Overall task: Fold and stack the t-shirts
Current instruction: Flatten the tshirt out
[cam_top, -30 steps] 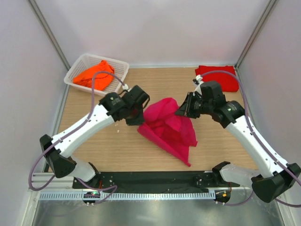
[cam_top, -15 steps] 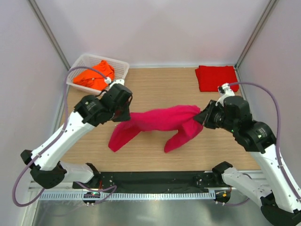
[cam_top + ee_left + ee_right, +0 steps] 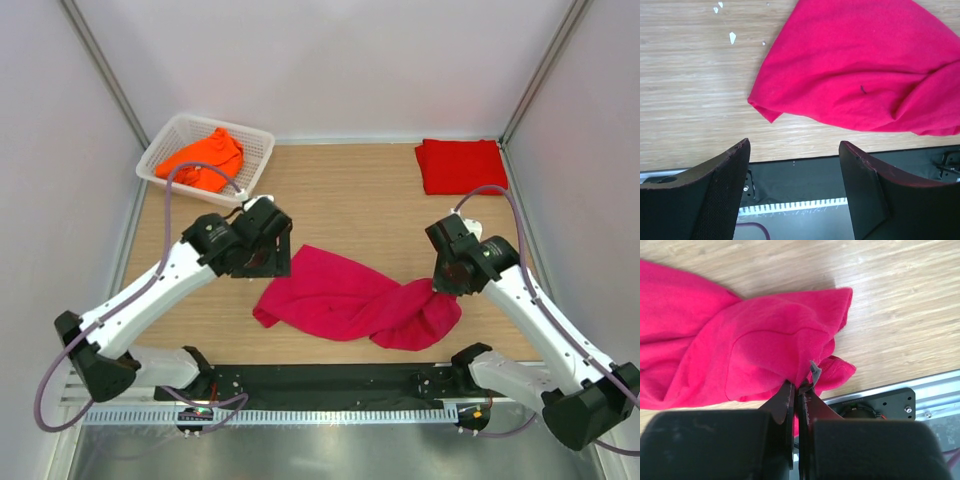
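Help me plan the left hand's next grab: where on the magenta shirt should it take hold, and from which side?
Probably the pointed corner at the left end of the magenta shirt, from above on the bare-wood side: it juts out flat, clear of bunched folds, opposite the end the right hand pinches. The open left hand hangs nearby.

Robot lab enclosure, white walls, wooden table

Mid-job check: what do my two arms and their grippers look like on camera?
The left arm and right arm: white shells, black joints and bases, a lilac cable looping over each. The left gripper and right gripper: black wedge-shaped fingers.
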